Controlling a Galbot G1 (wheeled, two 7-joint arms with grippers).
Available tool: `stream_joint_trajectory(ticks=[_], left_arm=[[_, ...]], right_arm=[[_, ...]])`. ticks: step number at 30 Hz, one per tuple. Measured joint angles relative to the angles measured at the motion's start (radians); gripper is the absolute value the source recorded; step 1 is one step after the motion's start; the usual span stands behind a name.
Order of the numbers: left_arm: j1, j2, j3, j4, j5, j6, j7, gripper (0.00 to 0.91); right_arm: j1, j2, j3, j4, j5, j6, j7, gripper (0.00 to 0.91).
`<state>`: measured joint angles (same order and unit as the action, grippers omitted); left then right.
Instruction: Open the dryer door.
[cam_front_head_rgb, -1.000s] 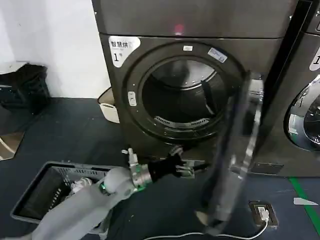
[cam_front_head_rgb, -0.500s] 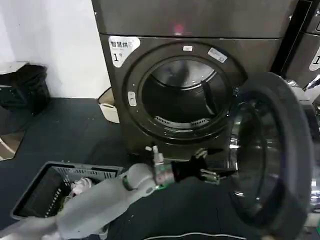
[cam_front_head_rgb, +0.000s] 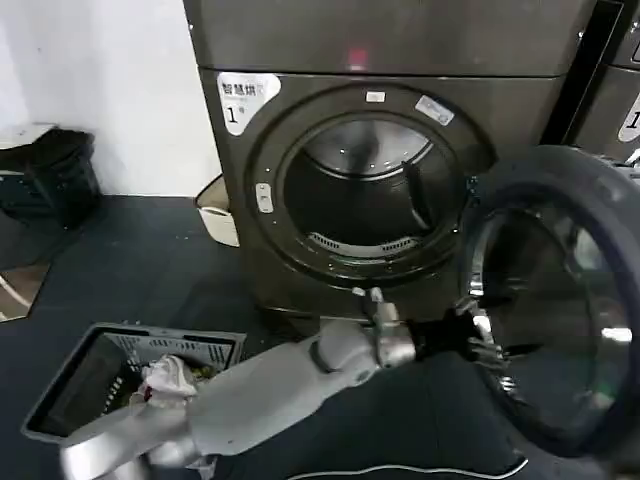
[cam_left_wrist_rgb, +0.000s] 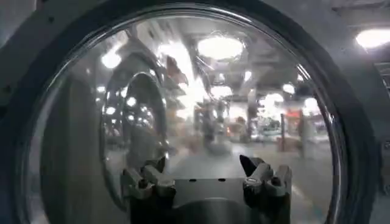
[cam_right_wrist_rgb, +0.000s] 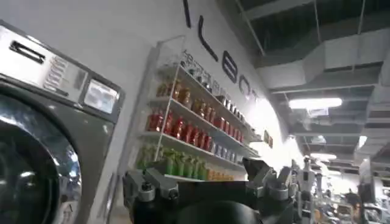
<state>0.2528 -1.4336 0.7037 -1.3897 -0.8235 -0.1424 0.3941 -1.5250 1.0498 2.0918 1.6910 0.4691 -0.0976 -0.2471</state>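
Note:
The dryer (cam_front_head_rgb: 300, 75) is a dark grey front-loader with a white "1" sticker, and its drum opening (cam_front_head_rgb: 365, 195) stands uncovered. The dryer door (cam_front_head_rgb: 548, 168) has swung out to the right, its grey inner side and glass facing me. My left arm reaches across from the lower left. My left gripper (cam_front_head_rgb: 490, 350) is at the lower inner edge of the door glass. In the left wrist view the left gripper (cam_left_wrist_rgb: 204, 173) is open, empty, and faces the round door glass (cam_left_wrist_rgb: 201, 91) close up. My right gripper (cam_right_wrist_rgb: 204, 179) is open and empty, held up off to the side.
A grey laundry basket (cam_front_head_rgb: 60, 400) with clothes sits on the dark floor at lower left. A white tub (cam_front_head_rgb: 220, 215) leans beside the dryer and a black bin (cam_front_head_rgb: 50, 175) stands by the wall. A twin machine (cam_front_head_rgb: 615, 110) is on the right. A cable (cam_front_head_rgb: 400, 470) lies near the front.
The door has swung from nearly edge-on to wide open toward the right. My left arm has stretched rightward with it, the gripper staying at the door's inner side.

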Motion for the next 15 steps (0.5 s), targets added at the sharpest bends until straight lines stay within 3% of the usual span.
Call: stream_joint_trajectory(ticks=[15], left_arm=[[-0.029,-0.176,-0.024,0.199,0.043,-0.045,-0.015,0.907]], right_arm=[[-0.009,-0.021,0.088,-0.044,-0.003,0.001,0.031,0.907]])
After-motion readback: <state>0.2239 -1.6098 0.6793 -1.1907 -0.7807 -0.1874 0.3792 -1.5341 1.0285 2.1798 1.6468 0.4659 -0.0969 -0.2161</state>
